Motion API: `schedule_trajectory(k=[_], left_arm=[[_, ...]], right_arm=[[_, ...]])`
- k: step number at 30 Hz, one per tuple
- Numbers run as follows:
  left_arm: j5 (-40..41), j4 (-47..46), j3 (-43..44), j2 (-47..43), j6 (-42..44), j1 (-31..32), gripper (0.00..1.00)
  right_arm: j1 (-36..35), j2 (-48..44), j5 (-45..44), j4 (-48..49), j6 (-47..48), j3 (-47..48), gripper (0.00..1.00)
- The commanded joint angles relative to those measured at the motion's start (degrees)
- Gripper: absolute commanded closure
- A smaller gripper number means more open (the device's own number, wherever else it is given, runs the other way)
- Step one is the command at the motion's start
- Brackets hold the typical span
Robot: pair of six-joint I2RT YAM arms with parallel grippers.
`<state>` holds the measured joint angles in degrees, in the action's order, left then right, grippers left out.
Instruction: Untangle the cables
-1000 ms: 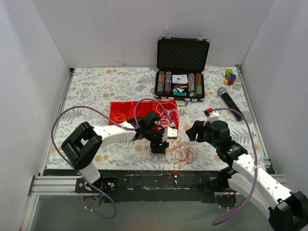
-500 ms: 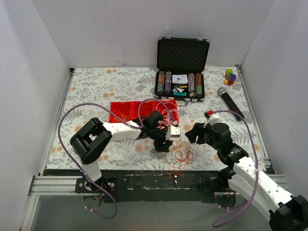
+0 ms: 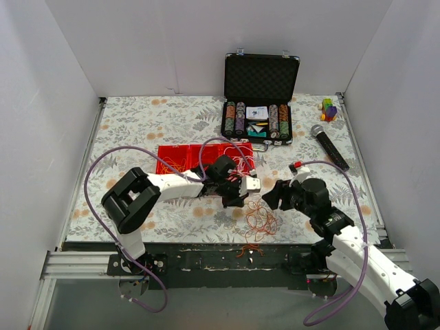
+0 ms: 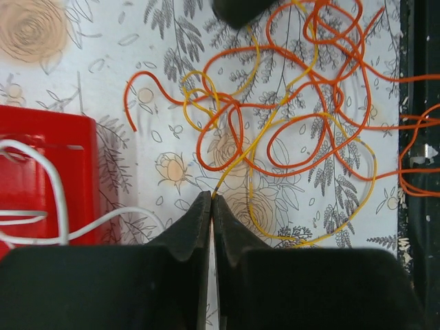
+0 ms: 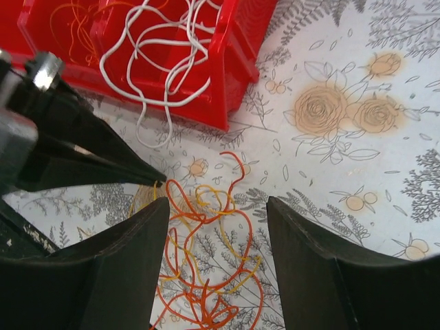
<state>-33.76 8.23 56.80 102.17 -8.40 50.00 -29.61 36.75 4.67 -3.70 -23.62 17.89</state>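
L gripper (image 4: 211, 206) just snapped shut, pinching a yellow strand (image 4: 256, 146) of the cables (image 4: 295, 103) by the table (image 3: 137, 124) near edge; R gripper (image 5: 216, 213) gapes wide above; pull-out prob. next.

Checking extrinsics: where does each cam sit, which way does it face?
Top external: above and behind the bases, looking down on the table; left arm and right arm show.
Left wrist: looks down at the cables; left gripper shut on a yellow strand.
Right wrist: looks down at red tray; right gripper open.
Shared: all see cables.

Cables (image 4: 234, 117) and red tray (image 4: 75, 130) partly beyond the left-wrist view's edges
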Motion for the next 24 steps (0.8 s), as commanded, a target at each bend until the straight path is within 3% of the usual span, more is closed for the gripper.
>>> schedule_trajectory(k=[1, 11, 18, 21, 24], left_arm=[[0.89, 2.48, 5.24, -6.71, -2.66, -0.25, 1.00], [2.03, 10.13, 16.85, -14.36, -9.26, -0.25, 1.00], [0.63, 16.20, 31.95, -17.00, -10.67, -0.25, 1.00], [-0.34, 17.35, 37.49, -18.14, -12.24, -0.25, 1.00], [-0.26, 17.78, 41.28, -19.37, -12.96, -0.25, 1.00]], right_arm=[[-1.24, -0.10, 5.17, 2.47, 0.06, -2.33, 0.31], [-7.22, -0.81, 4.12, 5.72, -1.43, -5.85, 0.28], [-10.29, 8.76, 1.84, 9.85, -1.78, -4.98, 0.29], [-11.44, 12.72, 0.52, 11.87, -1.87, -4.09, 0.38], [-12.58, 15.10, 0.26, 13.98, -2.48, -3.92, 0.58]])
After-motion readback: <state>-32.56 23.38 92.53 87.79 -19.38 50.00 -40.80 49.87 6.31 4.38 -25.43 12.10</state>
